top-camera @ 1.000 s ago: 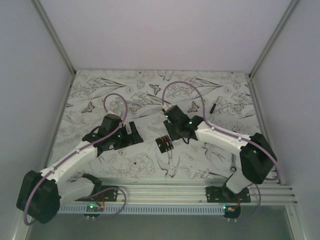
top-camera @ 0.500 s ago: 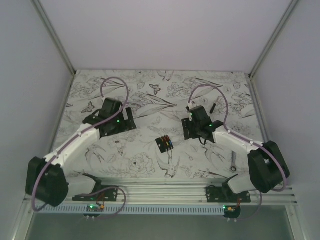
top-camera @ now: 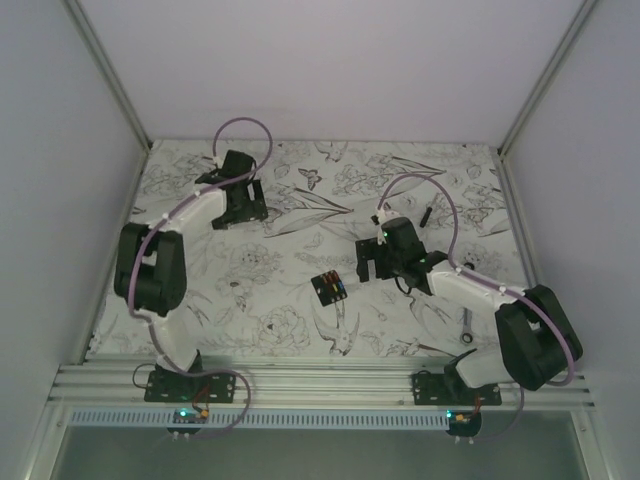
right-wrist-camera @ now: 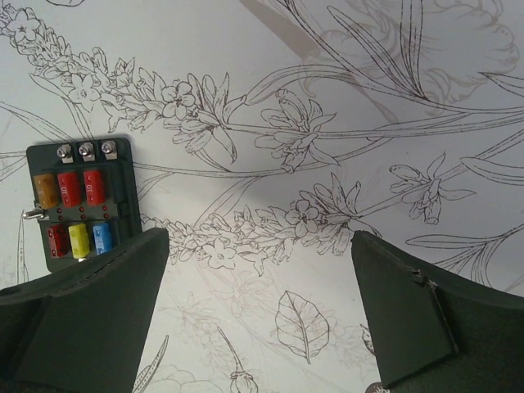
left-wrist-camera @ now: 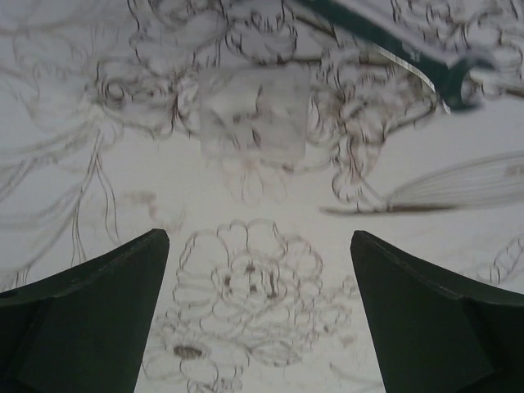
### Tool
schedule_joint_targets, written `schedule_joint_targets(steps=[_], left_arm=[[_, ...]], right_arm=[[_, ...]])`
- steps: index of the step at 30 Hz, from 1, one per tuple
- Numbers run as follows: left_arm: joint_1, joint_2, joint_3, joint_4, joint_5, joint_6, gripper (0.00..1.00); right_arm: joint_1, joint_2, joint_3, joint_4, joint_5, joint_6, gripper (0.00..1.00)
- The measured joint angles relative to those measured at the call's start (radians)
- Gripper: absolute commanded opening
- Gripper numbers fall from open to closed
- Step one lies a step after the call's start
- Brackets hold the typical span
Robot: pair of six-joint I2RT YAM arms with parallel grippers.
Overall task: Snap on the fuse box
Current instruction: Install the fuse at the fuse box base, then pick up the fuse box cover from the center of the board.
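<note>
One fuse box (right-wrist-camera: 78, 205) (six fuses (right-wrist-camera: 94, 187)) — left tool (left-wrist-camera: 258, 237), right tool (right-wrist-camera: 258, 237), both agape

A bench (top-camera: 285, 300) covered in a white sheet printed with line-drawn flowers, birds and butterflies sits between plain pale walls (top-camera: 330, 70). A short thin black bar (top-camera: 427, 213) lies tilted towards the far right. A small silvery spanner (top-camera: 466, 327) rests near the right front corner. Slotted aluminium rails (top-camera: 320, 381) run along the near edge.
</note>
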Motion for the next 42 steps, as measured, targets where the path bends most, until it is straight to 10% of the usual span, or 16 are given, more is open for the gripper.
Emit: schedule_joint_targets(steps=[21,42], left_arm=[[0.101,0.342,0.280,-0.014,0.138,0.042,0.71],[-0.015,0.004,0.047,-0.035,0.215,0.108,0.52]], right_arm=[[0.000,0.061,0.000,0.029,-0.044,0.000,1.00],[0.102,0.143,0.006,0.083,-0.082,0.010,1.00]])
